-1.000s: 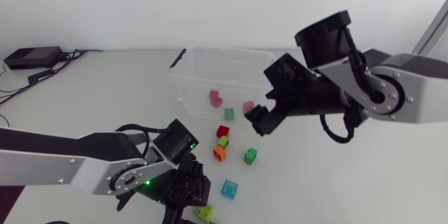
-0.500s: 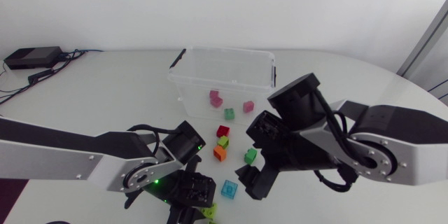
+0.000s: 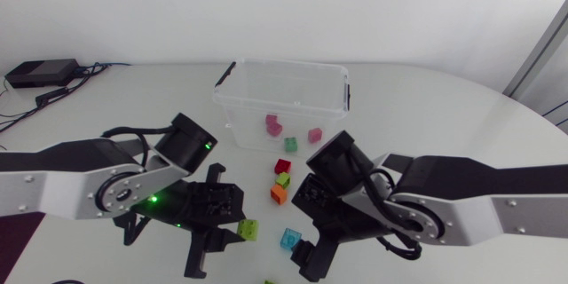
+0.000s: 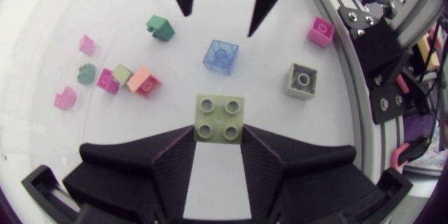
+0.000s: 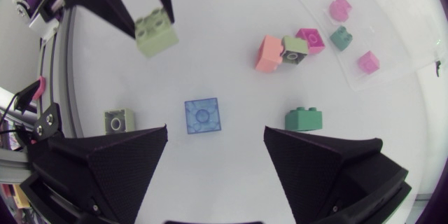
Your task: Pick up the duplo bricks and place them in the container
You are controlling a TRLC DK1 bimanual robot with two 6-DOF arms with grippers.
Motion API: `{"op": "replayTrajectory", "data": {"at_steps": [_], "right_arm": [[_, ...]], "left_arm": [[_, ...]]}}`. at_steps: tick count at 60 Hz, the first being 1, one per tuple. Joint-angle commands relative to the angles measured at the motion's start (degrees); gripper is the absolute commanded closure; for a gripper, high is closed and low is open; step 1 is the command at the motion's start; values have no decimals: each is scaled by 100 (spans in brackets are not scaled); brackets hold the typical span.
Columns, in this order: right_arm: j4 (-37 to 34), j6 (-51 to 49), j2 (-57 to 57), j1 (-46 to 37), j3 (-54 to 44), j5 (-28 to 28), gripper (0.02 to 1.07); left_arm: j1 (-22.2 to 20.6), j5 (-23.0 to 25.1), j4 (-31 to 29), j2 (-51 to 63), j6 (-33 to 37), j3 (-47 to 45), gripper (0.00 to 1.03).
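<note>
My left gripper (image 4: 218,138) clamps a lime-green duplo brick (image 4: 220,117), held off the counter (image 3: 426,98) to carry to the clear container (image 3: 232,98), while my right gripper (image 5: 213,143) gapes over a blue brick (image 5: 203,115).

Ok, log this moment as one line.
left gripper: shut on lime brick | right gripper: jaws open over blue brick | container: pink bricks, green brick inside

I could read nothing in my views. No text, label, number or sign showed legibly on the lime duplo brick (image 4: 220,117), on the other bricks (image 3: 279,193), or on the container (image 3: 293,65).
</note>
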Motion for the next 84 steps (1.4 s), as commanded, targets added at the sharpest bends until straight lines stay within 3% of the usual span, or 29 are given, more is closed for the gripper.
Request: {"op": "replayTrajectory", "data": {"at_steps": [1,21,42,61,69,74,81,84], "right_arm": [[71,115,293,161,-114,7,10],[-246,-175,785,214,422,7,12],[-993,-500,1260,152,1029,-89,18],[-1432,-702,1761,117,1547,-142,37],[-1555,-808,1998,12,1705,-212,50],[-1573,-852,2183,-24,1723,-221,51],[-1502,-869,2060,-50,1644,-221,75],[-1494,-869,1875,-68,1600,-230,78]], "left_arm": [[241,107,-154,-262,157,169,86],[1085,441,-119,-534,-484,1163,86],[1226,450,-207,-315,-889,1857,86],[1296,450,-224,-77,-1144,2411,86],[1384,441,-180,160,-1346,2780,86],[1454,450,-101,345,-1504,3017,86],[1489,433,101,670,-1785,3333,86],[1481,397,162,819,-1891,3456,85]]}}
